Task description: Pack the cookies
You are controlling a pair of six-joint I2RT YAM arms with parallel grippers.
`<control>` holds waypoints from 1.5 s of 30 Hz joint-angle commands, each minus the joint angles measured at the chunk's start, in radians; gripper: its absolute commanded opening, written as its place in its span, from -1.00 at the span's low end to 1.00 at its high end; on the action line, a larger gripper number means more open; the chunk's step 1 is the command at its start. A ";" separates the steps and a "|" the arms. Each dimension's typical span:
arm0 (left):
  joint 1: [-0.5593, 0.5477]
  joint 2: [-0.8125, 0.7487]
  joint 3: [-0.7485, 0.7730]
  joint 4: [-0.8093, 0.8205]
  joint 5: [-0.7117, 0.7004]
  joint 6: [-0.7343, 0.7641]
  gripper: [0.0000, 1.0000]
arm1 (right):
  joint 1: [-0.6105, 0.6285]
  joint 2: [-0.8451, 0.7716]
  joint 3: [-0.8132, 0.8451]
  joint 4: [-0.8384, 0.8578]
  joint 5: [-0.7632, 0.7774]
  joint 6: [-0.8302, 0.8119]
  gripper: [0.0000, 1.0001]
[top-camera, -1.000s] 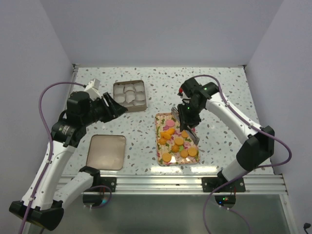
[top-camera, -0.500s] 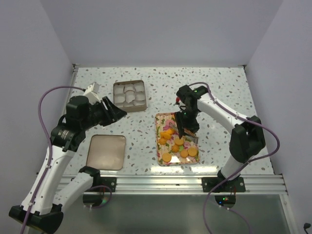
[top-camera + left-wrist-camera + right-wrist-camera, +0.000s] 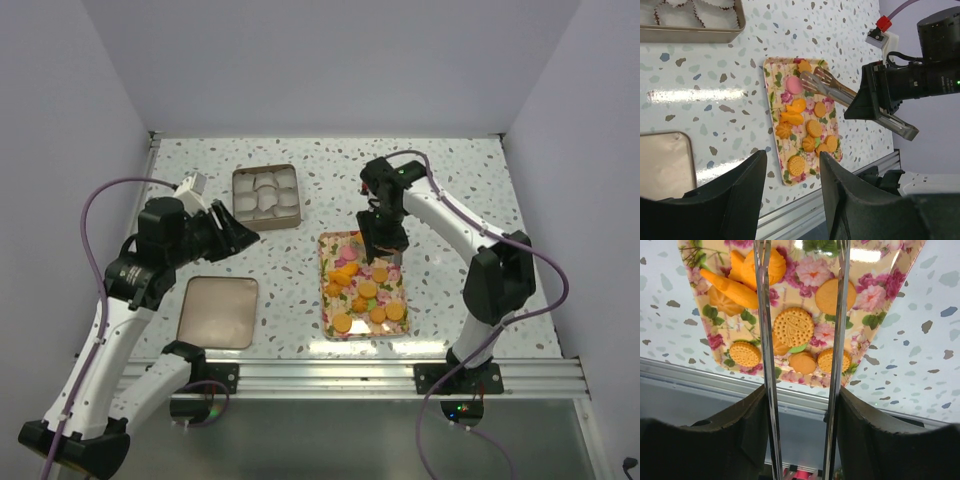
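While clamping tongs (image 3: 832, 89) in right gripper (image 3: 801, 405), blades spread: cookies (image 3: 793, 326) below and between blades, on tray (image 3: 880, 295). Likely light, stiff, crumbly; pinch gently across opposite rims. Left gripper (image 3: 791, 165) jaws apart, empty.

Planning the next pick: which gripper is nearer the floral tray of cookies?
Right. The right gripper, holding tongs, hangs directly over the tray's far half; the left gripper sits well off to the tray's left, near the tin of paper cups.
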 commanded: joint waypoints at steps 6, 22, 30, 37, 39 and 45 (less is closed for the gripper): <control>0.002 0.029 0.049 0.006 0.009 0.043 0.03 | -0.002 0.060 0.062 -0.037 0.064 -0.003 0.10; 0.002 0.060 0.056 0.017 0.017 0.057 0.03 | -0.018 0.141 0.113 -0.023 0.072 0.005 0.12; 0.002 0.071 0.056 0.022 0.019 0.058 0.03 | -0.028 0.135 0.102 -0.024 0.043 -0.003 -0.24; 0.002 0.072 0.062 0.019 0.016 0.064 0.03 | -0.033 0.112 0.113 -0.047 0.029 -0.006 -0.28; 0.002 0.069 0.064 0.014 0.011 0.069 0.02 | -0.033 0.112 0.146 -0.072 0.022 -0.009 -0.29; 0.002 0.066 0.059 0.008 0.003 0.075 0.02 | -0.033 0.113 0.264 -0.138 0.006 -0.017 -0.29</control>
